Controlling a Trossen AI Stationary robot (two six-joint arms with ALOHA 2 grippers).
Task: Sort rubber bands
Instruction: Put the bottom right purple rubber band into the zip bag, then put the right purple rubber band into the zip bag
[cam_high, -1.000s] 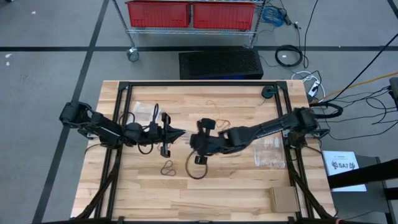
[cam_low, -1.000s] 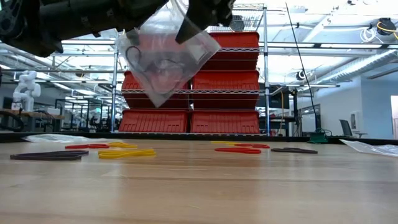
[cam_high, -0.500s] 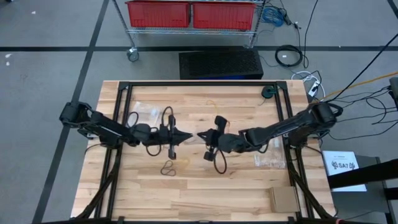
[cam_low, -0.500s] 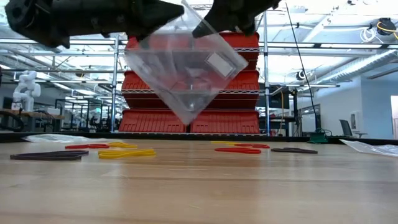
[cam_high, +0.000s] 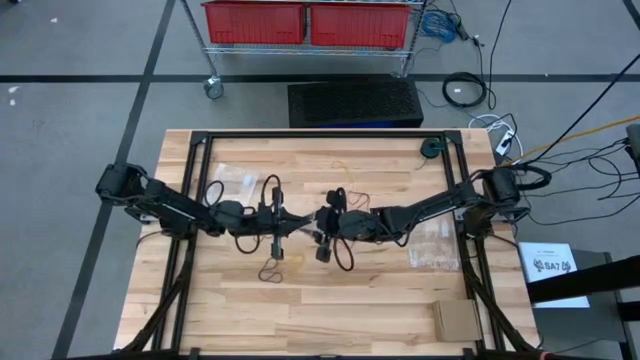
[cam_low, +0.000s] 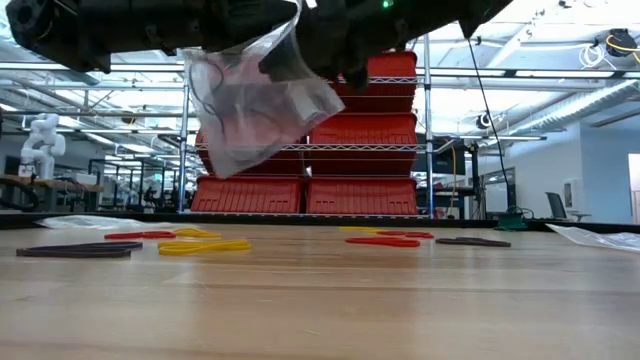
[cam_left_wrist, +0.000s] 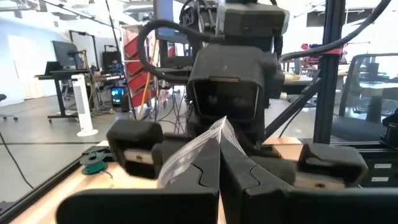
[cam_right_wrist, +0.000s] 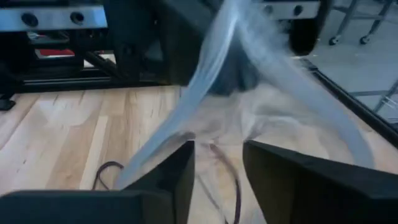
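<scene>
Left gripper (cam_high: 296, 226): mid-table, jaws pressed tight on top edge of the clear plastic bag (cam_low: 255, 105); the film comes out right between the closed fingers (cam_left_wrist: 205, 177) in the left wrist view.

Right gripper (cam_high: 322, 222): just beside the left one, nose to nose w/ it. Half a sec ago it was further to the right, approx. above the table centre, now it is back at the bag.

Right jaws: parted a bit; a clear gap shows betw. the two fingers (cam_right_wrist: 168, 171) in the right wrist view, bag film in front of the gap. No firm pinch seen.

Change: right jaws were closed a sec ago and are opened now; bag hangs from the left grip, tilted, above the table (cam_low: 400, 300).

Bag content: a few thin dark loops seem inside, hard to tell.

Rubber bands (cam_low: 200, 245): most lie loose on the wood: red, yellow and black ones (cam_low: 75, 251) in the low view, a dark pair (cam_high: 270, 271) below the grippers in the high view.

Meaning: probably the right gripper just let go of the bag or a band into it; sorting is far from done, many bands are not yet bagged.
</scene>
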